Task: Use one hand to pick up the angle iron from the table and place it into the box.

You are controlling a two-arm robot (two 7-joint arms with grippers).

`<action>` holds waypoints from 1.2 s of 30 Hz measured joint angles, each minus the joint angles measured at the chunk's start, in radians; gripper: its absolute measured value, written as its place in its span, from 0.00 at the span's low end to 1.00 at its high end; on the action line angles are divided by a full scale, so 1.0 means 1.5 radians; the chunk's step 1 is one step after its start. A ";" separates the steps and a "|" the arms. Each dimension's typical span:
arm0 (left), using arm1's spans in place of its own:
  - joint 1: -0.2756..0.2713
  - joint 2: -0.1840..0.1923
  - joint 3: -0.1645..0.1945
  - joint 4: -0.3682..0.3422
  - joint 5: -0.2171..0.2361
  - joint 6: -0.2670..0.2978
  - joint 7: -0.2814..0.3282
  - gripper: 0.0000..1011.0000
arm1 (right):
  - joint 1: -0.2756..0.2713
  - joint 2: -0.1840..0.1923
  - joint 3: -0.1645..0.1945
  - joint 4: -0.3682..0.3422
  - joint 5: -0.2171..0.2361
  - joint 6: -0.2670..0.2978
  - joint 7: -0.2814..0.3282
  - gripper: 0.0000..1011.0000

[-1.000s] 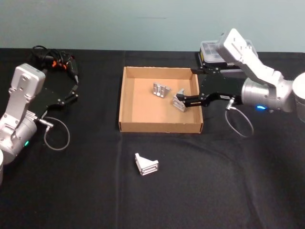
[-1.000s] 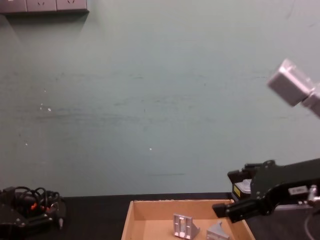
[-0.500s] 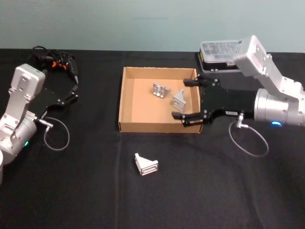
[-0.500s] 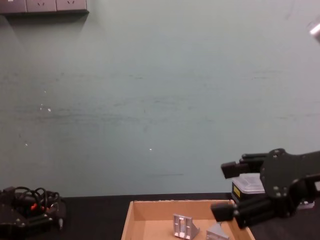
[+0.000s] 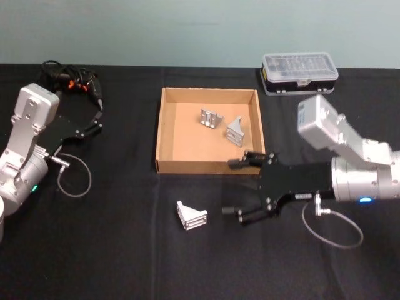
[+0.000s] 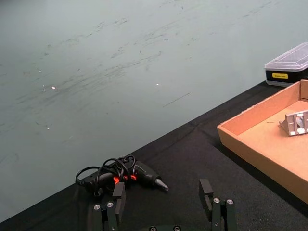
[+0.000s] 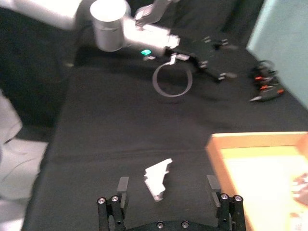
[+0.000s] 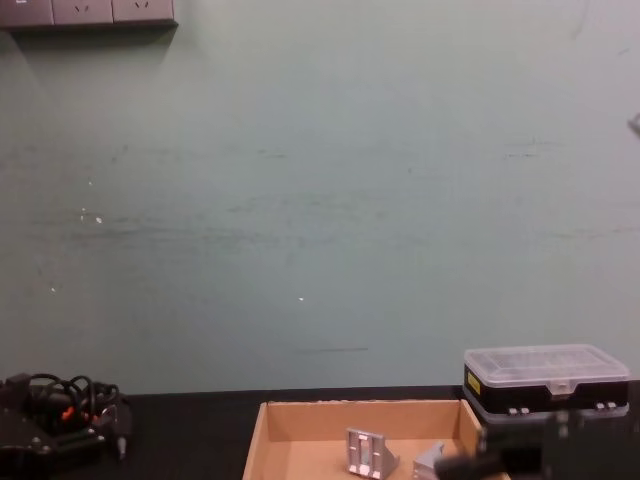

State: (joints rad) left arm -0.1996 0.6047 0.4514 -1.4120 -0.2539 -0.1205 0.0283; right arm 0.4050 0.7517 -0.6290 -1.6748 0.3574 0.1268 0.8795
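Observation:
One silver angle iron (image 5: pixel 192 215) lies on the black table (image 5: pixel 112 250) in front of the box (image 5: pixel 164 134). My right gripper (image 5: pixel 232 188) hovers open just to its right, by the box's front right corner. The right wrist view shows that angle iron (image 7: pixel 157 179) lying ahead between the spread fingers (image 7: pixel 123 186), untouched. Two more angle irons (image 5: pixel 211 117) (image 5: pixel 235 131) rest inside the tan box, also seen from the chest (image 8: pixel 370 452). My left gripper (image 5: pixel 94 122) is parked open at the far left.
A black case with a clear lid (image 5: pixel 300 72) stands behind the box at the right. A corded hand tool (image 5: pixel 78 81) lies at the back left, close to the left gripper (image 6: pixel 162 195). Bare tabletop stretches along the front.
My right gripper stayed open and moved away from an angle iron in the box. It then drew back out of the box toward the front of the table, beside the remaining angle iron.

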 joint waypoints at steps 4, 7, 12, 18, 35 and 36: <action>0.000 0.000 0.000 0.000 0.000 0.000 0.000 0.99 | 0.007 0.002 -0.028 0.007 -0.008 -0.003 0.020 0.99; 0.000 0.000 0.000 0.000 0.000 0.000 0.000 0.99 | 0.014 -0.001 -0.046 0.017 -0.018 -0.004 0.025 0.99; 0.000 0.000 0.000 0.000 0.000 0.000 0.000 0.99 | 0.028 -0.009 -0.067 0.034 -0.034 -0.004 0.026 0.99; 0.000 0.000 0.000 0.000 0.000 0.000 0.000 0.99 | 0.045 -0.029 -0.088 0.071 -0.044 -0.007 0.022 0.99; 0.000 0.000 0.000 0.000 0.000 0.000 0.000 0.99 | 0.079 -0.079 -0.130 0.145 -0.055 -0.019 0.022 0.99; 0.000 0.000 0.000 0.000 0.000 0.000 0.000 0.99 | 0.081 -0.081 -0.133 0.149 -0.058 -0.020 0.022 0.99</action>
State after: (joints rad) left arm -0.1995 0.6047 0.4514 -1.4120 -0.2539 -0.1205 0.0283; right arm 0.5264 0.6306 -0.8292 -1.4519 0.2703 0.0972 0.9130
